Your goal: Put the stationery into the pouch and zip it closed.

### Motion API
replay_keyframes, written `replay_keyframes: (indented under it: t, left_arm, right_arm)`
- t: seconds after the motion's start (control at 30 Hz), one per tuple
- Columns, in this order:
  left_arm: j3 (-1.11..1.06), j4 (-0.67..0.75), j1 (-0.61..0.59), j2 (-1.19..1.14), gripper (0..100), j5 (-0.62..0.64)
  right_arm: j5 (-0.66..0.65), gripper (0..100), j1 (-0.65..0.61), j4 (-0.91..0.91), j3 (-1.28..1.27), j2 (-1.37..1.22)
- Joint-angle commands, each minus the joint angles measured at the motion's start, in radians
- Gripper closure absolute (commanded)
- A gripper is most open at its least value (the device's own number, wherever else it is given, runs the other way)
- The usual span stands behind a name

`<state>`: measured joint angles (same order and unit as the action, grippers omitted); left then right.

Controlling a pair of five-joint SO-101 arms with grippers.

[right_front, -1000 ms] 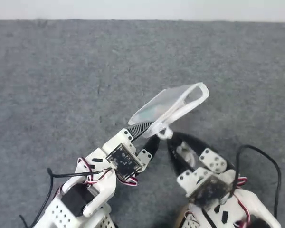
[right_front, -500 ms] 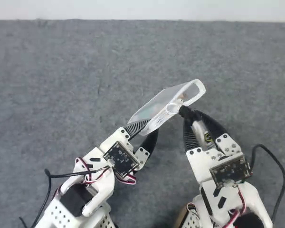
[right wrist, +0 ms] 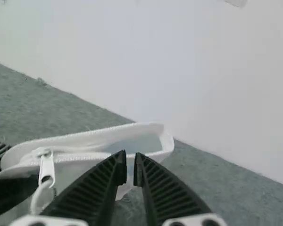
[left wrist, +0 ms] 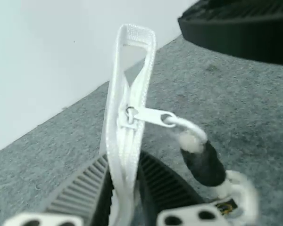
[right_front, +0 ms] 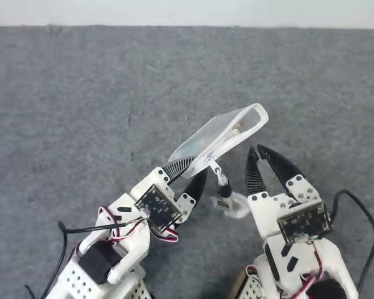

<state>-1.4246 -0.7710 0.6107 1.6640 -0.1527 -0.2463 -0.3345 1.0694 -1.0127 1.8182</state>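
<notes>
My left gripper (right_front: 190, 171) is shut on one end of the clear, white-edged pouch (right_front: 221, 134) and holds it up off the table, tilted away from the arms. In the left wrist view the pouch's edge (left wrist: 129, 94) stands between that gripper's ribbed fingers (left wrist: 85, 197). The zipper pull (right_front: 215, 169) sits near the held end, and its cord with a black bead (left wrist: 205, 165) and white tassel (right_front: 232, 204) dangles free. My right gripper (right_front: 255, 149) is just beside the pouch, open a little and holding nothing. In the right wrist view the pouch (right wrist: 99, 141) lies behind the fingertips (right wrist: 118, 162).
The table is covered in grey carpet (right_front: 81, 106) and meets a white wall (right_front: 187, 11) at the back. A black cable (right_front: 355, 212) loops beside the right arm's base, and wires (right_front: 81, 230) trail from the left arm.
The right gripper, shut on the pull's cord near the pouch half a second ago, has let go and drawn back slightly. The cord and tassel have dropped. The left gripper still holds the pouch.
</notes>
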Motion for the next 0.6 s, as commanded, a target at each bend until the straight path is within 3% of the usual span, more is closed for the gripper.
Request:
replay_keyframes:
  t: [0.0, 0.3, 0.57]
  left_arm:
    - [0.018, -0.009, -0.017, 0.009, 99, 0.015]
    - [0.018, -0.009, -0.018, 0.009, 99, 0.015]
    - [0.019, -0.009, -0.018, 0.009, 99, 0.015]
  right_arm:
    - [-0.015, 88.2, -0.07, 0.102, 0.095, -0.002]
    - [-0.017, 84.5, -0.349, 0.255, 0.132, -0.002]
    - [-0.018, 82.4, -0.371, 0.15, -0.011, -0.002]
